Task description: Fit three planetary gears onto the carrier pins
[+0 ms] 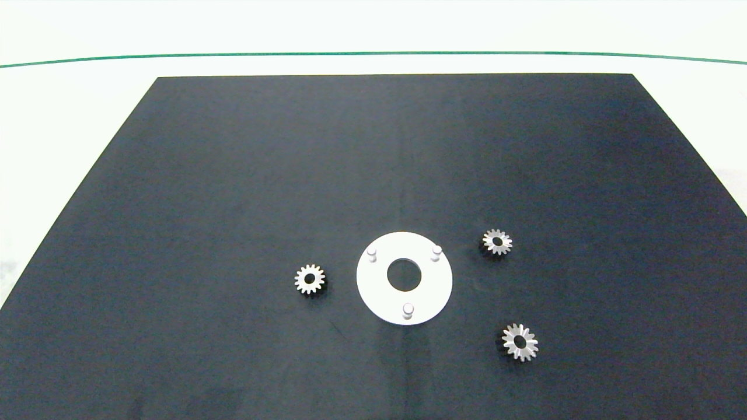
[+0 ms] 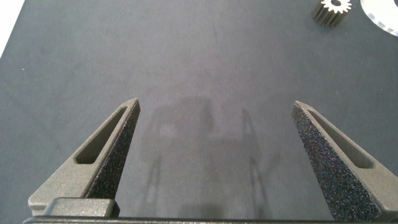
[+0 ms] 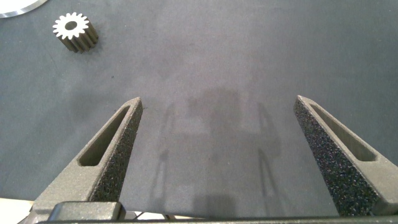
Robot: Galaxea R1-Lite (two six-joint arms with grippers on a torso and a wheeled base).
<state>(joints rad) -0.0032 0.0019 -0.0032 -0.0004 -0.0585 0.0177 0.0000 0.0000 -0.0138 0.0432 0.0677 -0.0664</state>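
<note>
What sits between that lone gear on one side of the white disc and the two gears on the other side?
Only the white disc with its three carrier pins, all bare, lies between the lone gear and the other gears, as the head view shows.

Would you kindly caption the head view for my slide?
Three gears lie loose on the dark mat around the white disc; its pins stand bare.

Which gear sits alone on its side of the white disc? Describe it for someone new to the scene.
Find the white disc on the dark mat. One gear lies flat on the mat to its left, apart from it. The other two gears lie on the right.
</note>
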